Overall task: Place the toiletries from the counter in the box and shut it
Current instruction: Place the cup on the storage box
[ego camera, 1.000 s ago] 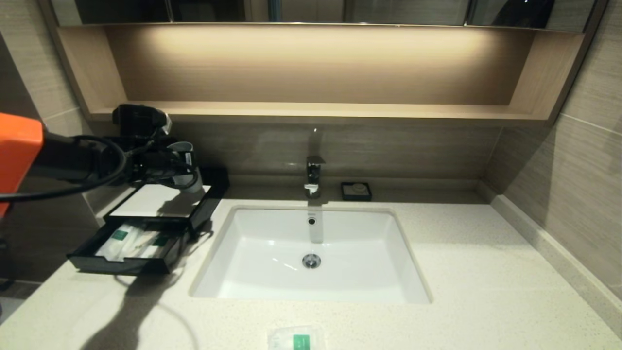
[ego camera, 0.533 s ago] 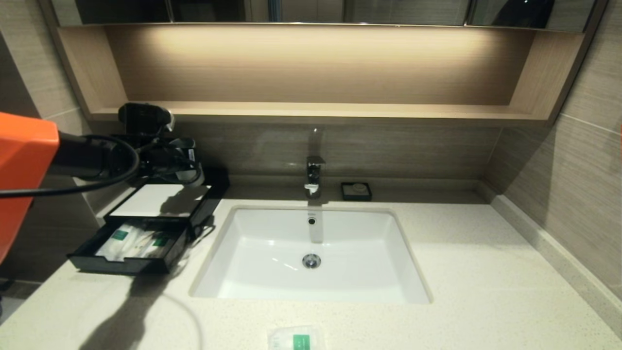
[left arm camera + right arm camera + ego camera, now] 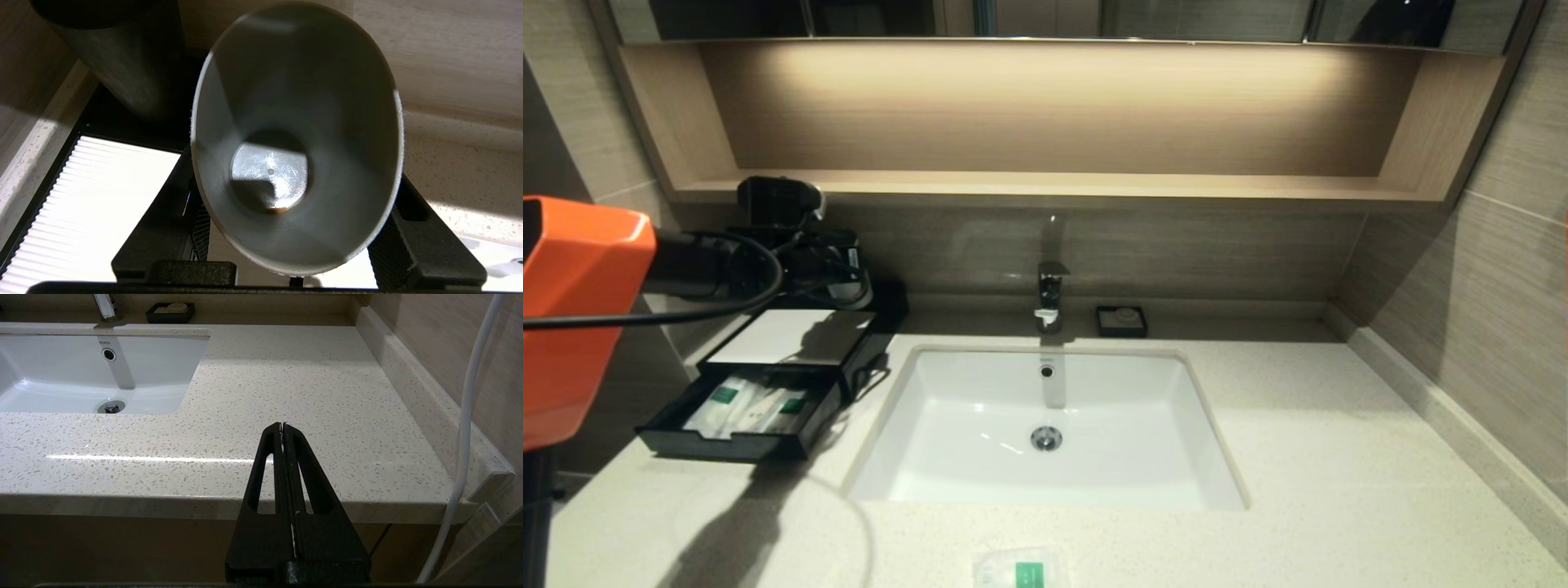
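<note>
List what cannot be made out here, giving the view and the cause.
- Small packet, head view: cut off by the bottom edge; label unreadable.
- Packets in the drawer, head view: overlapping, so their number is unclear.
- Box top, left wrist view: partly hidden by the grey cup in the left gripper.
- Soap dish contents, head view: too small.
</note>
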Tool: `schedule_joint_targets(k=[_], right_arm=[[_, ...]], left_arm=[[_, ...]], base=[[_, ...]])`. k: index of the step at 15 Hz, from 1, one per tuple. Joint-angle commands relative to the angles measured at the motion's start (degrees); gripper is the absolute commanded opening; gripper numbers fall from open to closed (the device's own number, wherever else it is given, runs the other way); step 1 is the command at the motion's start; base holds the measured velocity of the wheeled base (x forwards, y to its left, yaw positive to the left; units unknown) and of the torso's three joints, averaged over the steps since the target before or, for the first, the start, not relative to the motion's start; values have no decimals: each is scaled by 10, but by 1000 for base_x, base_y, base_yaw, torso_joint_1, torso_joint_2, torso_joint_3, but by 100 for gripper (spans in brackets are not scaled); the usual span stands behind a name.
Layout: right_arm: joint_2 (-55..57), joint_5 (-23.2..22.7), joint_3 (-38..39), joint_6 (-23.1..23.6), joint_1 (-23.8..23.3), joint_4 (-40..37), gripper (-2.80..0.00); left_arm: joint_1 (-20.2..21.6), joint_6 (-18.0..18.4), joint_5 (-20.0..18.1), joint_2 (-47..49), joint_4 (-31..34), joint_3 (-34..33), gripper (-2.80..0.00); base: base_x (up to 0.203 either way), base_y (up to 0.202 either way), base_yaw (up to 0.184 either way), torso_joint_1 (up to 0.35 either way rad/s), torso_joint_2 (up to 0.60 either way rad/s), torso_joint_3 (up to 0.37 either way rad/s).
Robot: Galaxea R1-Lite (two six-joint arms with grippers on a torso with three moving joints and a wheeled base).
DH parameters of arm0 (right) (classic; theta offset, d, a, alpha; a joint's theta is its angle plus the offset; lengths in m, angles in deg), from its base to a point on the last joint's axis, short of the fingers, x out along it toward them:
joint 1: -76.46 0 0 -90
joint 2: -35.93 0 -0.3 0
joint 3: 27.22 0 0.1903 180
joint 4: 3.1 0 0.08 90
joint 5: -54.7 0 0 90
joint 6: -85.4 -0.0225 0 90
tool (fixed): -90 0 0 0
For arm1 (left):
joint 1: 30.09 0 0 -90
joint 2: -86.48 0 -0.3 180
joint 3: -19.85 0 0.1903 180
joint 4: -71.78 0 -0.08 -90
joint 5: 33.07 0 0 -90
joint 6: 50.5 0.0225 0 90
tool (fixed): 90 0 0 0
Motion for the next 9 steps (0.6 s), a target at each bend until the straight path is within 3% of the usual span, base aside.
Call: schedule_joint_targets(k=[1, 9], right_arm=[[0, 0, 1, 0, 0, 0, -280], [0, -1, 1, 0, 0, 0, -280]], left_arm=[[0, 0, 0, 16, -1, 15, -280], [0, 19, 0, 46, 33, 71, -280]], base=[[0, 0, 0, 0, 0, 0], [0, 0, 0, 0, 0, 0]])
